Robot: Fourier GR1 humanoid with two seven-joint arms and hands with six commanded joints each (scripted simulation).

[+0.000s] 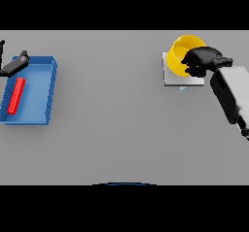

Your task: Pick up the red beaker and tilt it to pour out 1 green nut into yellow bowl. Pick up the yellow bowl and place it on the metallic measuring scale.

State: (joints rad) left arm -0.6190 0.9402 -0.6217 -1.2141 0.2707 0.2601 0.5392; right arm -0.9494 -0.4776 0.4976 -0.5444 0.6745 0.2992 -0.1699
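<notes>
1. Head view, far left: the left robot hand [14, 64] hangs over the rim of a blue tray [51, 88]; I cannot tell how its fingers are set.
2. Inside the tray lies the red beaker [16, 95], flat on its side.
3. Mid desk [107, 129] carries nothing of the task.
4. At right, the yellow bowl [181, 49] sits on the metallic measuring scale [168, 75], seemingly rocked toward the right robot hand [202, 60], whose fingers curl over the bowl's near rim, clamped on it.
5. To finish well: level the bowl, centre it on the plate, then loosen the fingers gently and lift straight off so nothing tips.
</notes>
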